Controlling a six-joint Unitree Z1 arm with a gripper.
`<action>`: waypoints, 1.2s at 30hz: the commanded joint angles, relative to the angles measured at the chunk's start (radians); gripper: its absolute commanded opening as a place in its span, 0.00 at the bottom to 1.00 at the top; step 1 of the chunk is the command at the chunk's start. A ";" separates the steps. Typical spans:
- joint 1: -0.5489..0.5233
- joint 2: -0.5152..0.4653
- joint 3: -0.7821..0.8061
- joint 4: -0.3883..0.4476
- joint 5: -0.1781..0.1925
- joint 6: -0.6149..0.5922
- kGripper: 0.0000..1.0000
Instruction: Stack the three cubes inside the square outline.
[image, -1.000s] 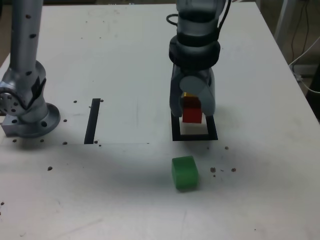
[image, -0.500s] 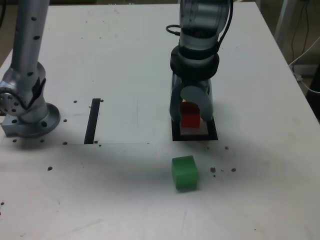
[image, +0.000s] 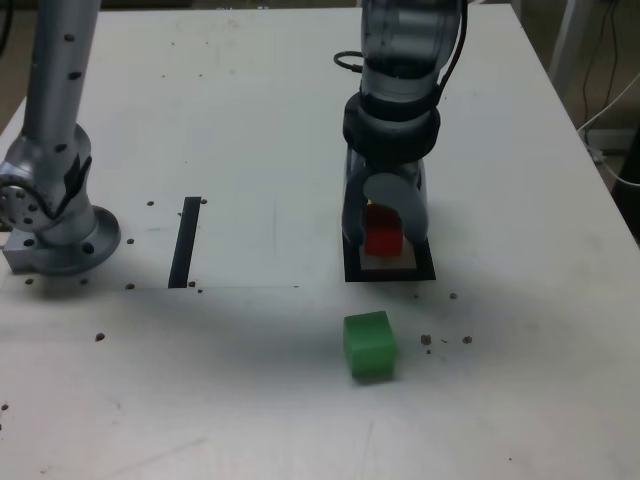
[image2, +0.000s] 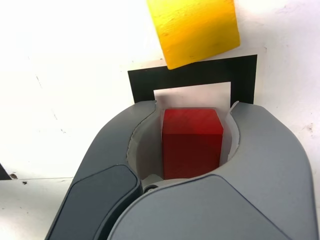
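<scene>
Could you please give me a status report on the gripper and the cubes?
Fingers around red cube, over square outline. Yellow cube just outside, overlapping outline's edge in wrist view. Green cube apart, unstacked.

And here, grey is worn all over: the gripper (image: 385, 238) is shaped with broad, curved jaws, lined paler inside. Close by in the wrist view, a darker slate panel (image2: 95, 205) is edged by a seam. Above the gripper, thick rounded collars (image: 392, 125) are seen, flanked by a thin black cable (image: 349, 62), looped out!
</scene>
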 joint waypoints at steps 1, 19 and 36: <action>0.001 0.010 -0.004 0.000 -0.005 0.007 0.42; 0.001 -0.028 -0.008 0.042 0.025 -0.007 0.99; 0.102 -0.104 -0.036 0.162 0.033 -0.017 0.99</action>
